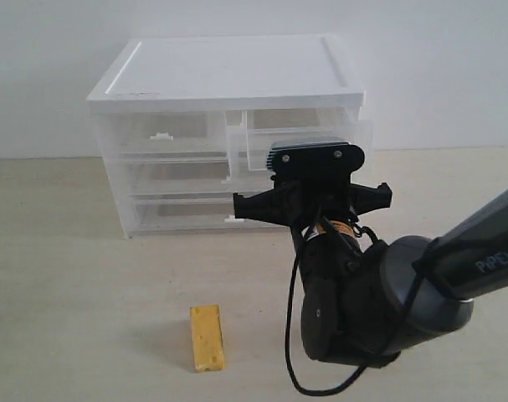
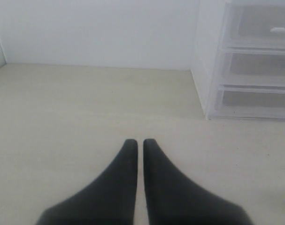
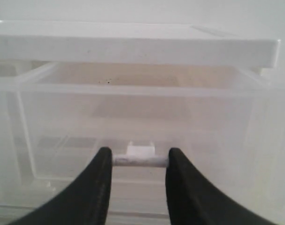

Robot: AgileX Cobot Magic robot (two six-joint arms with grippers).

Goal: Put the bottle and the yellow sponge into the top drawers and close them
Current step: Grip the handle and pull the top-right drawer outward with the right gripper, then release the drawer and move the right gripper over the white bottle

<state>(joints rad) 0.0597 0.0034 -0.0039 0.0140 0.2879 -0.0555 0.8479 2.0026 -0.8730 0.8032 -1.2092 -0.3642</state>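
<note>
"How is your light?"

"You have bright, soft, even light everywhere. The far wall (image 1: pixel 438 67) washes out almost to white, and the cabinet (image 1: pixel 228 71) top nearly blends into it."

"Any shadows?"

"Only faint ones. You get a soft smudge on the table (image 1: pixel 86 318) just left of the yellow sponge (image 1: pixel 207 337)."

"Sharpness?"

"Your exterior view is slightly grainy. In both wrist views the left gripper's fingers (image 2: pixel 119 187) and the right gripper's fingers (image 3: pixel 93 192) are featureless black with soft, blurred edges. The top right drawer (image 3: pixel 142 117) looks milky and hazy through its translucent front."
</note>
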